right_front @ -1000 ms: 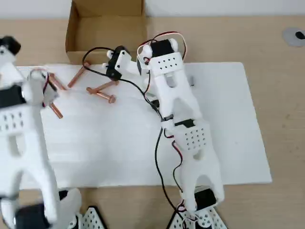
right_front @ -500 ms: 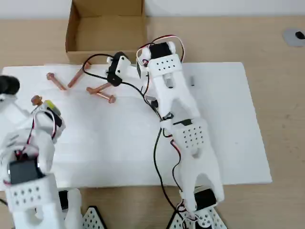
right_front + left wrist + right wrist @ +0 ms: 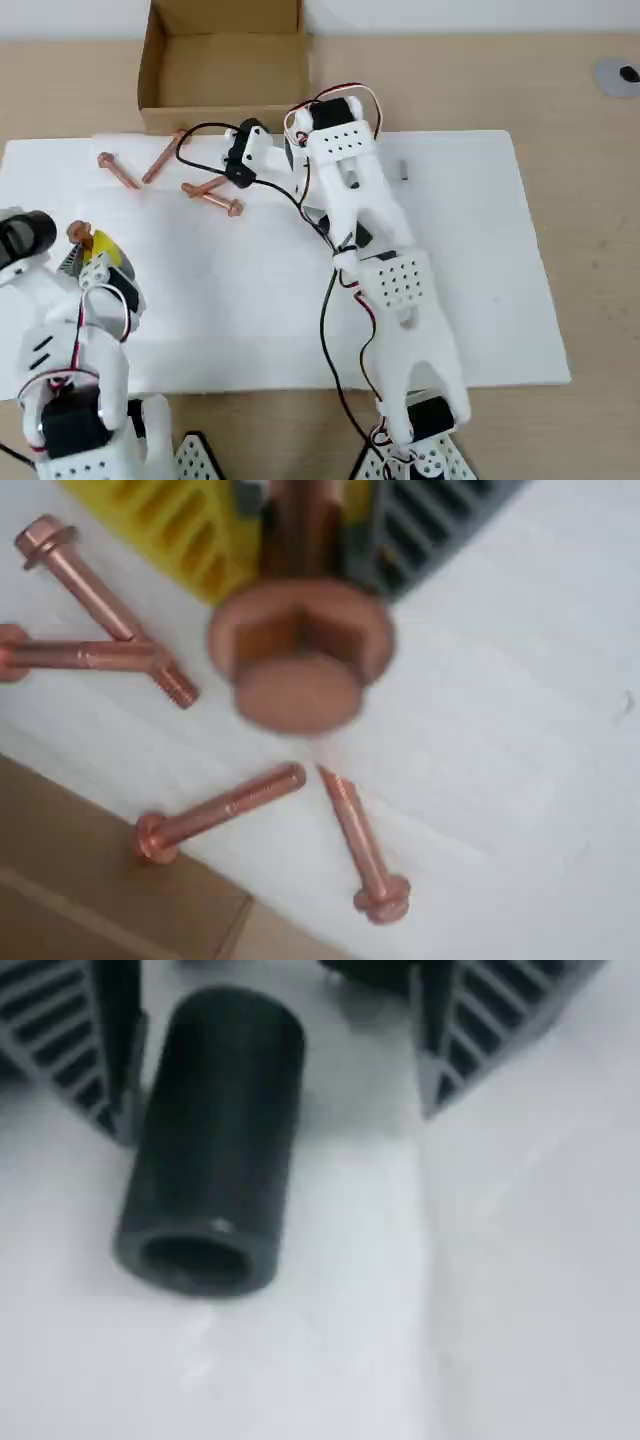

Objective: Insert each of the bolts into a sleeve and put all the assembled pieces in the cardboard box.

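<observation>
My left gripper hovers over the left part of the white sheet, shut on a copper bolt. The left wrist view has that bolt head-on between a yellow and a grey finger. Several loose copper bolts lie on the sheet near the cardboard box; they also lie beyond the held bolt. My right gripper rests low on the sheet just in front of the box. Its jaws stand open on either side of a black sleeve lying on its side between the fingers.
The right arm stretches across the middle of the sheet, trailing a black cable. A small dark piece lies to its right. A metal disc sits on the wooden table at the far right. The sheet's right half is bare.
My left arm has drawn back toward the front edge, carrying the bolt away from the loose ones. The right gripper has shifted slightly near the box.
</observation>
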Motion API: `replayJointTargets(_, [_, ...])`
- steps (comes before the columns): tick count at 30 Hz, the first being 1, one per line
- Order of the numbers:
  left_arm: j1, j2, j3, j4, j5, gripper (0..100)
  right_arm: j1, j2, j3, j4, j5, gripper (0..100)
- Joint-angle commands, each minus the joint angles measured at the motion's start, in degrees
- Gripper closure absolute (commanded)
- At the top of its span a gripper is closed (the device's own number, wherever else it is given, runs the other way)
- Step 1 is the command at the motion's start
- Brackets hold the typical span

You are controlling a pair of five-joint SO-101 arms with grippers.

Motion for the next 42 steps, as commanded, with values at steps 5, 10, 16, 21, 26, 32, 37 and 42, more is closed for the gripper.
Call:
replayJointTargets(5, [0.09, -5.05, 0.00, 1.49, -0.44, 99, -0.75, 0.13, -2.07, 3.16, 4.04, 77.4])
replayJointTargets(10, [0.18, -5.23, 0.00, 1.49, -0.53, 99, -0.57, -0.13, -2.15, 3.43, 4.13, 90.5])
replayJointTargets(16, [0.18, -5.23, 0.00, 1.67, -5.63, 99, -0.57, -0.22, -2.15, 3.43, 4.13, 98.8])
replayJointTargets(21, [0.18, -5.23, -0.53, 4.31, -7.12, 99, -0.57, -0.31, -2.24, 3.52, 3.87, 98.8])
replayJointTargets(26, [0.35, -5.23, -1.23, 4.84, -7.12, 99, -0.04, -4.62, -6.37, 3.60, 1.49, 98.8])
replayJointTargets(32, [0.70, -5.23, -7.38, 4.66, -7.21, 99, 0.13, -18.68, -9.54, 3.60, -2.90, 98.8])
replayJointTargets(37, [0.70, -5.23, -9.41, 4.75, -7.21, 99, -0.13, -31.78, -7.60, 3.60, -4.66, 98.8])
replayJointTargets(42, [0.70, -5.23, -10.99, 4.66, -7.21, 99, -0.31, -47.96, 4.88, 3.69, -7.65, 98.8])
